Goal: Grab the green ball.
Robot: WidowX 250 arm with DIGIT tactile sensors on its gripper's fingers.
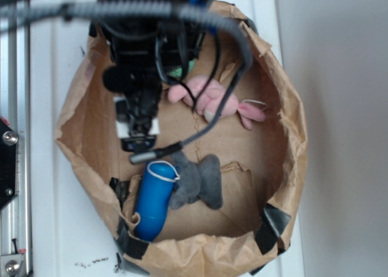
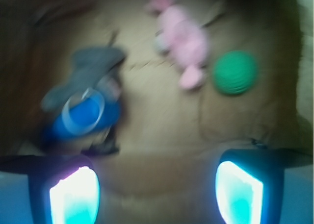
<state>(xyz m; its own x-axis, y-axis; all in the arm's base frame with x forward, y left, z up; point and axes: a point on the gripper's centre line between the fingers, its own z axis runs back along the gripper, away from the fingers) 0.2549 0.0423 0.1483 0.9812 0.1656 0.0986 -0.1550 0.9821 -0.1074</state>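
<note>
In the wrist view, the gripper (image 2: 157, 189) is seen at the bottom edge, its two fingers (image 2: 73, 197) glowing pale blue-white and set wide apart with nothing between them, so the tool is released. Beyond the fingers lies the brown paper floor of the bag (image 2: 162, 136), bare just ahead of the gripper. Farther out on the left, the blue cylinder (image 2: 83, 117) is seen end-on, its closed end looped with a white cord, with the grey plush (image 2: 88, 72) lying against it and partly behind it. Farther out on the right, the ball (image 2: 235, 72) rests on the paper, green and ribbed, apart from the gripper and untouched. The pink bunny (image 2: 184, 42) lies just beside the ball, to its left, and reaches up toward the far edge of the picture. The whole wrist view is blurred.

In the exterior view, the bag (image 1: 285, 168) is seen from above, rolled open on a white table (image 1: 60, 240), with black tape on its near rim. Nearest the camera lie the cylinder (image 1: 153, 201) and the grey plush (image 1: 197, 180), touching. The arm (image 1: 139, 77) hangs over the left half of the bag, and the gripper itself can be made out at its lower end. The bunny (image 1: 212, 98) lies toward the far side. Only a sliver of the ball (image 1: 185, 69) is seen, left of the bunny and largely hidden by the arm and cables.
</note>
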